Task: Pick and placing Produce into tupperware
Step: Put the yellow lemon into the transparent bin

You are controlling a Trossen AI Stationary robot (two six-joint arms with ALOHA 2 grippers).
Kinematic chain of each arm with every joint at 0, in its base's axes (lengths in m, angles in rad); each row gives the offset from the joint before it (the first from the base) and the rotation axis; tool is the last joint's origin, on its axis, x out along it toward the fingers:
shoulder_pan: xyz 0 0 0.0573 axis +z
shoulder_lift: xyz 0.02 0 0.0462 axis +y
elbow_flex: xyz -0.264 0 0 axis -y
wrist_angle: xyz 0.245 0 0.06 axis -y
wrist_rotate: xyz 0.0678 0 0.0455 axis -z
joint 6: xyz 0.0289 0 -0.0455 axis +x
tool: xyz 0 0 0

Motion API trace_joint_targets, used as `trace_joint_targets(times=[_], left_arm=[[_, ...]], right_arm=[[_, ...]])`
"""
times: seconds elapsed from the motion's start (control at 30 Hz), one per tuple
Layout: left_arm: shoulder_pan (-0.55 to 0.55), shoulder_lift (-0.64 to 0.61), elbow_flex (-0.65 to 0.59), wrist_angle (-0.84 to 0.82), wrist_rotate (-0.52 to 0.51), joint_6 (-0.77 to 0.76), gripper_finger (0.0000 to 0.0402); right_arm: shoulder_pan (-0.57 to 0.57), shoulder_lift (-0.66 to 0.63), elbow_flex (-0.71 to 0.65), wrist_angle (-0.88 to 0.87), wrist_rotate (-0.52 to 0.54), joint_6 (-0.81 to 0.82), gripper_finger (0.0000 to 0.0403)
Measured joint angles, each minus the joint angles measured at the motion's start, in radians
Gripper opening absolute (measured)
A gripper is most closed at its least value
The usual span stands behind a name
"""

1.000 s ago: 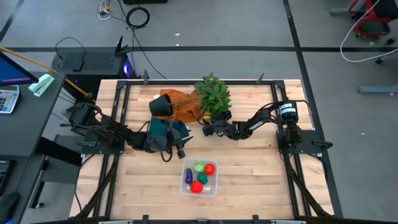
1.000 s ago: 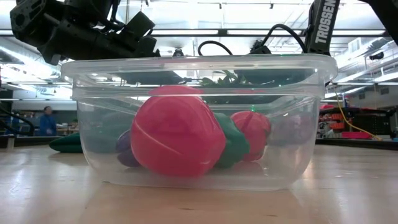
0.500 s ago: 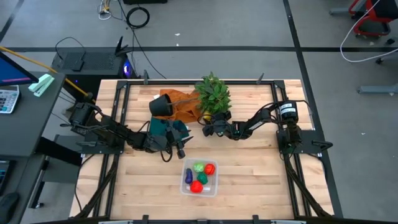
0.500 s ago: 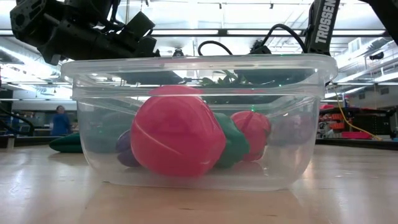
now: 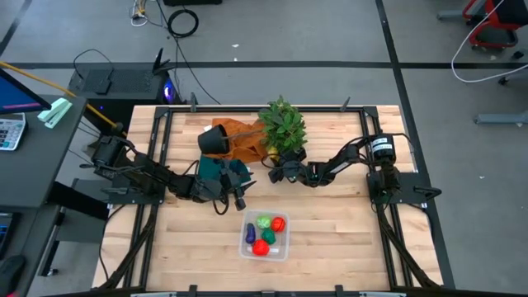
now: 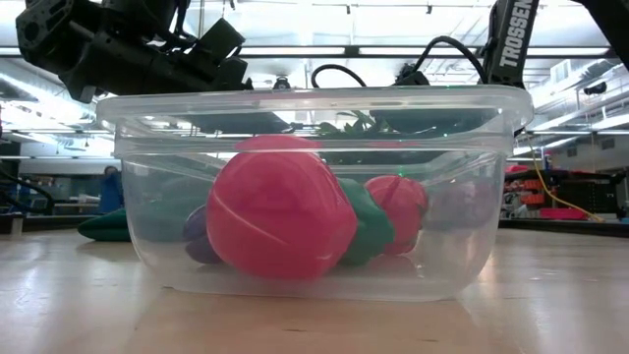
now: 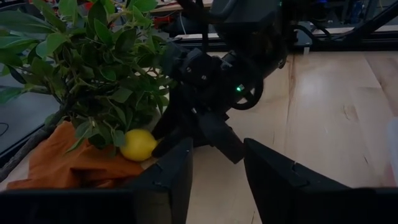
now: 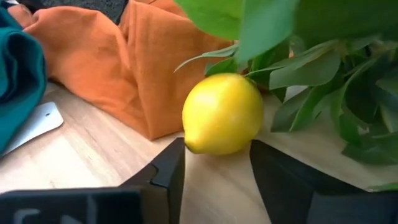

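The clear tupperware (image 5: 244,216) stands near the table's front middle. It holds two red pieces (image 5: 261,247), two green ones (image 5: 264,221) and a purple one (image 5: 251,234); the low view shows most of them through its wall (image 6: 472,197). A yellow lemon-shaped piece (image 8: 222,113) lies on the wood against the leafy plant (image 5: 283,124) and an orange cloth (image 8: 143,68). My right gripper (image 8: 217,146) is closing around its near end. My left gripper (image 7: 217,155) hovers open and empty over the table left of centre (image 5: 242,198), facing the lemon. My right gripper is closing its two fingertips on the yellow piece, at its lower near sides (image 8: 189,144). The fingers come from the table's right side, slanting down. The piece rests on the table, its far side among the leaves.
A tipped black pot (image 5: 213,139) lies on the orange cloth at the far middle, and a teal cloth (image 5: 221,169) lies under my left arm. Bare wood stretches around the tupperware. A person (image 6: 108,187) shows far behind the table.
Neither arm nor any produce has visibly shifted. In the low view, the person far behind the table has walked a little toward the picture's right.
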Motion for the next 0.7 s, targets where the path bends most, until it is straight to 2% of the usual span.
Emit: trace_joint_targets(times=[0.13,0.37,0.7], left_arm=[[0.000,0.000,0.000,0.000,0.000,0.000,0.0143],[0.000,0.000,0.000,-0.022,0.000,-0.006,0.0147],[0.000,0.000,0.000,-0.023,0.000,-0.007,0.0141]], right_arm=[[0.024,0.000,0.000,-0.007,-0.015,0.001,0.0095],[0.075,0.000,0.000,-0.047,-0.019,-0.002,0.0006],[0.100,0.000,0.001,-0.067,-0.029,0.007,0.0012]])
